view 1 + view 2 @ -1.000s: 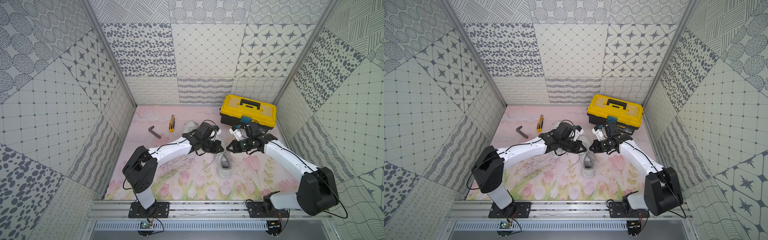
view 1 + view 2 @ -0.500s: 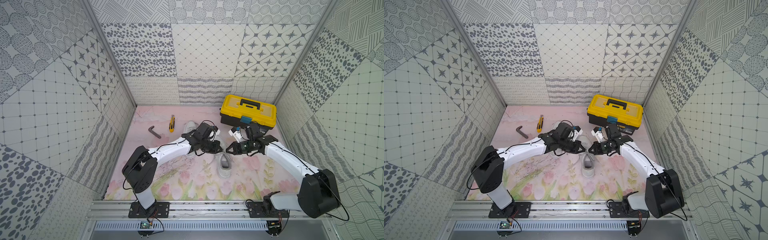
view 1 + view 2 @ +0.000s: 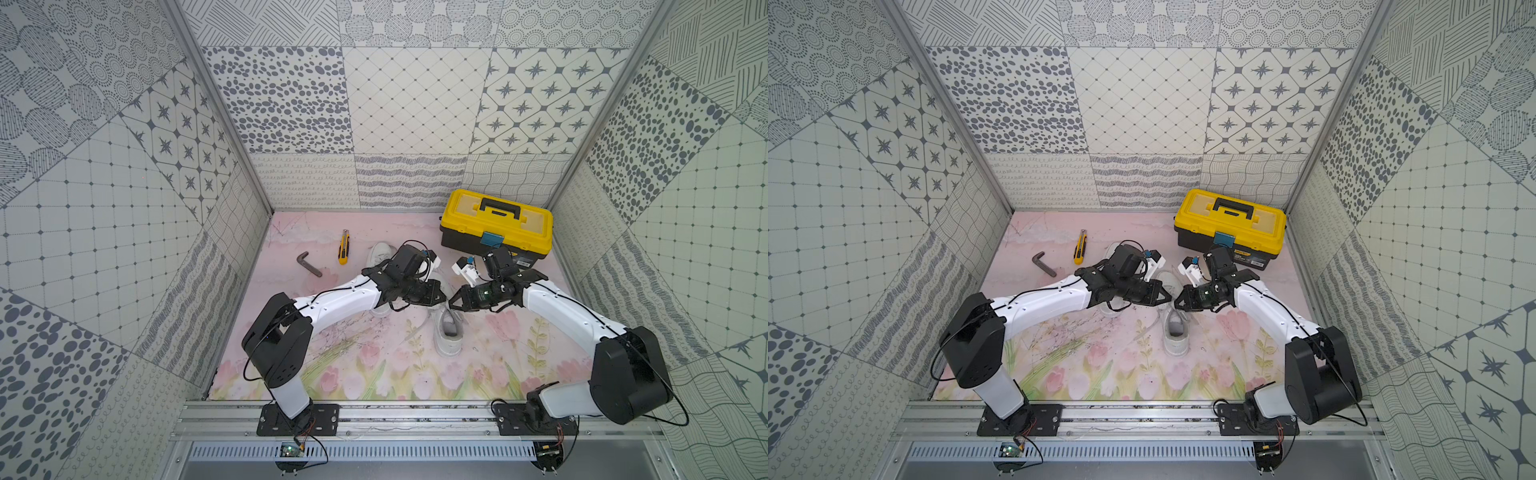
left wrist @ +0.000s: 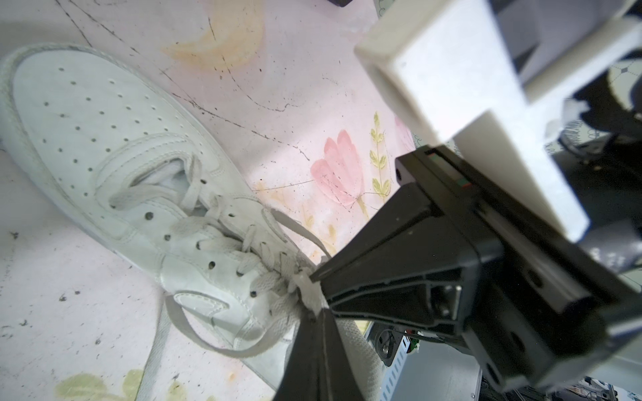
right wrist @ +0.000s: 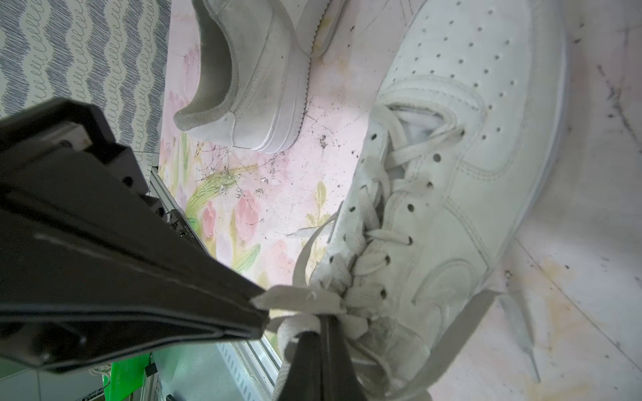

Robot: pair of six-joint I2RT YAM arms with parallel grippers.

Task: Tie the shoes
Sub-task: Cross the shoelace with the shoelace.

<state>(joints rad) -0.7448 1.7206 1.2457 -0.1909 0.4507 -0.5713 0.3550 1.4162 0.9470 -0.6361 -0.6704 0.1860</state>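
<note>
The near shoe [image 3: 448,332], plain white, stood upright on its sole, laces [image 5: 385,237] loose. The far shoe [image 3: 380,253] stood close beside, partly hidden.

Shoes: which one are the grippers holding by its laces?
The front shoe: left gripper and right gripper pinch its laces. The other shoe sits farther back, under the left arm.

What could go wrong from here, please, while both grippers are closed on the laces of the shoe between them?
The left gripper and right gripper pinch the laces almost tip to tip, so they may well collide. Each holds only a small bite of lace, which might slip out under a pull. Nothing pins the shoe, so pulling could drag it towards the other shoe.
</note>
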